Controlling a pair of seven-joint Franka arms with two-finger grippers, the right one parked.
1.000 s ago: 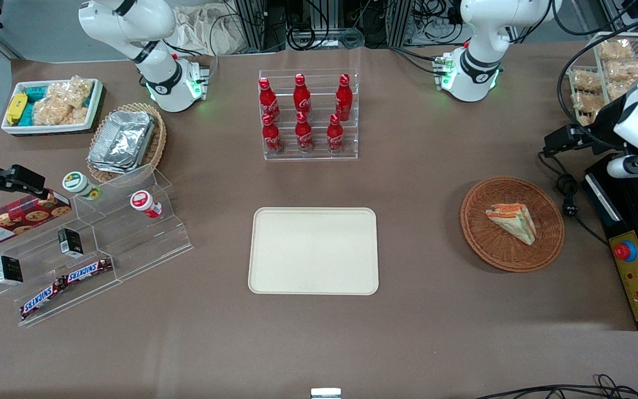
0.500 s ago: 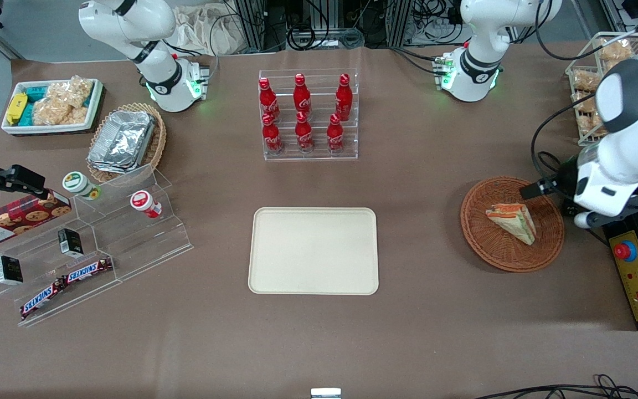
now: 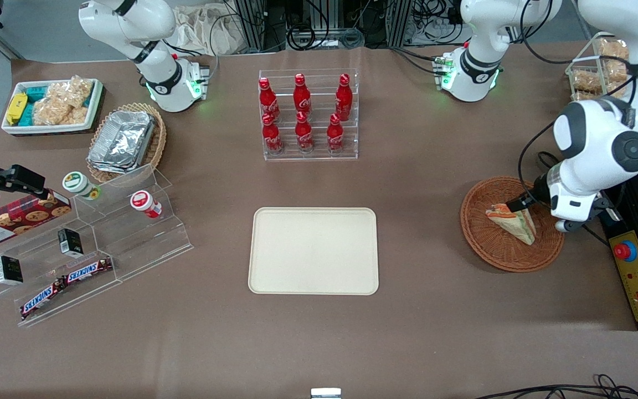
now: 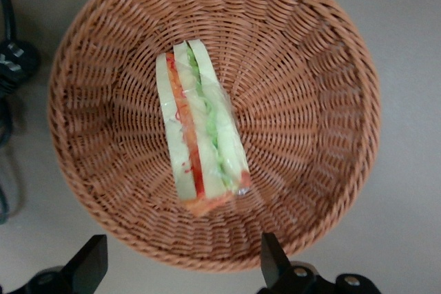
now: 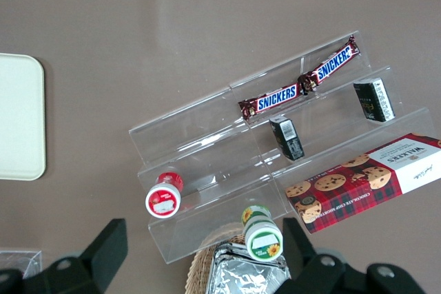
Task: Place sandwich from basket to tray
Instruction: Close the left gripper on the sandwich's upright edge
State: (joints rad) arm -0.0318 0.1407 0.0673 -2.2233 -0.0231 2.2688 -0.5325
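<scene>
At the table's middle lay the cream tray (image 3: 313, 250), bare, nothing delivered yet. Toward the working arm's end sat the reddish-brown wicker basket (image 3: 488, 249), well apart from the tray. Inside rested the wrapped sandwich wedge (image 4: 200, 144), ungrasped. Hovering above it, the left gripper (image 4: 182, 270), fingers (image 4: 273, 258) spread wide and holding nothing. Left to do, by this reading: descent, grasp, lift, carry, release on tray.
</scene>
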